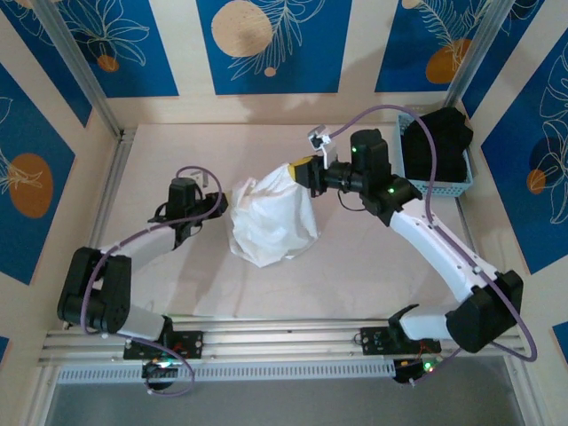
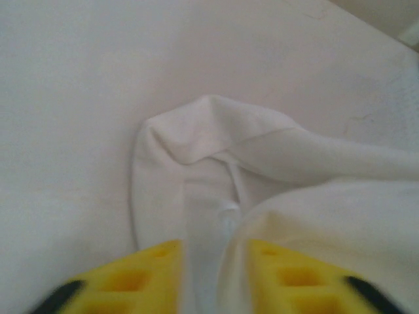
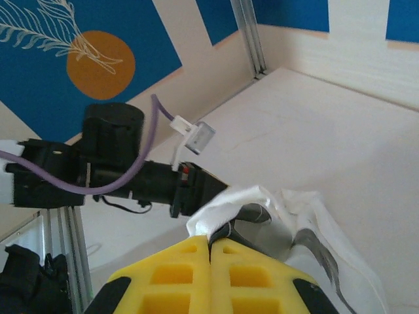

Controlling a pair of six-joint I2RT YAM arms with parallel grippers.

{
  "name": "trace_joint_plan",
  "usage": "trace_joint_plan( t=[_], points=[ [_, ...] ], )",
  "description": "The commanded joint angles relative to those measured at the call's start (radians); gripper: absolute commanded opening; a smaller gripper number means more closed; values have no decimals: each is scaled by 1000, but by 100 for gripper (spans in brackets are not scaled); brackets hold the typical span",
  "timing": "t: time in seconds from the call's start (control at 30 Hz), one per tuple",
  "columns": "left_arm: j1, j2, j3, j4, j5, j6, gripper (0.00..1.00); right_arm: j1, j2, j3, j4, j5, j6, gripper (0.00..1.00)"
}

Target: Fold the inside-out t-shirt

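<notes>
the inside-out t-shirt sits in a crumpled white heap near the middle of the desk, between the two arms. its upper end is drawn up into a peak, because the right gripper has it by an edge: in the right wrist view the yellow jaws are pressed together with a bunch of white cloth pinched at their tips and the rest spilling down and away. we judge this hold is there to lift the shirt off the desk so that its weight pulls the wrinkles loose and a second edge can be found.

the left gripper is low at the heap's left side, just beside the cloth. in the left wrist view its jaws stand apart, and a narrow fold of the shirt lies in the gap between them, with a hemmed edge curling just ahead. we see no squeeze on that fold, so we take it as lined up for a pinch, not held.

the shirt is not yet spread flat, so we judge the folding proper has not begun; both arms need opposite edges first.

a basket at the far right holds a black garment, well apart from the work.
</notes>
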Motion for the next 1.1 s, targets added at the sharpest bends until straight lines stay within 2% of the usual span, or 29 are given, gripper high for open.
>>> trace_joint_plan(
  t=[0.0,0.1,0.2,0.33,0.53,0.6,0.73,0.83,0.87,0.97,1.07],
  points=[
    [-10,-127,-46,-44,-95,9,50,2,13,-17,40,-19,2,0],
    [-29,-229,-73,-39,-107,33,61,2,14,-43,40,-31,-24,0],
    [-76,-246,-28,-65,-58,87,68,2,9,-86,52,-44,-24,0],
    [-146,-144,79,-128,34,136,69,3,4,-112,61,-40,-10,0],
    [-220,61,216,-175,85,175,66,0,-9,-111,59,-28,-9,0],
    [-226,123,254,-173,101,176,59,0,-11,-108,57,-26,-9,0],
    [-217,211,352,-199,66,174,28,-2,-27,-91,27,11,-22,0],
    [-158,173,406,-190,74,159,4,-23,-89,-66,-18,107,-50,0],
    [-125,145,415,-171,86,139,0,-43,-122,-69,-9,119,-46,0],
    [-10,42,408,-64,148,37,0,-90,-241,-122,95,77,-24,0],
    [95,-55,332,155,225,-118,0,-87,-314,-200,187,46,-37,0]
  ],
)
